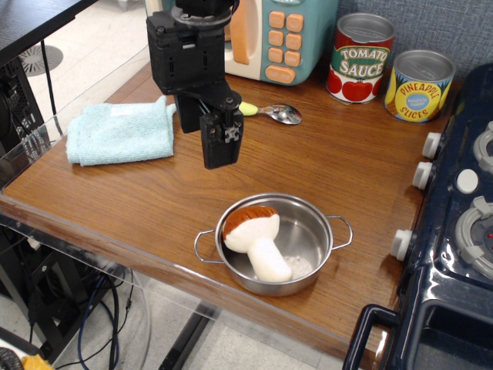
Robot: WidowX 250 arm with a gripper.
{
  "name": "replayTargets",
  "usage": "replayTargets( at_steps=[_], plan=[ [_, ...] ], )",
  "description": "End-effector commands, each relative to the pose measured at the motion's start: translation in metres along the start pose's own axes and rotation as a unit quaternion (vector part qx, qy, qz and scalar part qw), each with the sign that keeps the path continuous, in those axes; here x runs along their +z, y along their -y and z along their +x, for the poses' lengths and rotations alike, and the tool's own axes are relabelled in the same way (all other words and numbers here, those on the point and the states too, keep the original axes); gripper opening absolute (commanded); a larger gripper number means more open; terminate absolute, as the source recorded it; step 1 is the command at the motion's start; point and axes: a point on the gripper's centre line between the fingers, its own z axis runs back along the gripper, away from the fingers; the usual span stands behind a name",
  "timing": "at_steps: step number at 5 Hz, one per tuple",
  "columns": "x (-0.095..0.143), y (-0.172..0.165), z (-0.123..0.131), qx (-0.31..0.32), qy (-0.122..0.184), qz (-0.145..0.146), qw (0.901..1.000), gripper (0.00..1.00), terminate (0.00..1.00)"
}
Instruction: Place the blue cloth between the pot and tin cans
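The pale aqua-blue cloth [122, 132] lies folded at the left of the wooden table. The steel pot [275, 243] stands near the front edge with a plush mushroom [254, 235] inside. The red Tomato Sauce can [362, 58] and the yellow-and-blue Pineapple Slices can [418, 85] stand at the back right. My gripper [218, 160] hangs above the table just right of the cloth and left of the pot's back. Its fingers point down, wide open, holding nothing.
A toy microwave [266, 35] stands at the back. A spoon with a yellow-green handle [271, 112] lies in front of it. A dark blue toy stove [454, 223] fills the right side. The table's front and left edges drop off.
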Motion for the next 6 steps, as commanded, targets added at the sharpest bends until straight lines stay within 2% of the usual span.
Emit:
replayTargets(
  at_steps=[1, 4, 6],
  plan=[
    [0.004, 0.063, 0.022, 0.103, -0.005, -0.028, 0.9943, 1.0, 0.0],
    [-0.04, 0.144, 0.027, 0.195, 0.016, -0.047, 0.9795, 1.0, 0.0],
    [-0.054, 0.163, 0.038, 0.23, 0.057, -0.059, 0.9697, 1.0, 0.0]
  ],
)
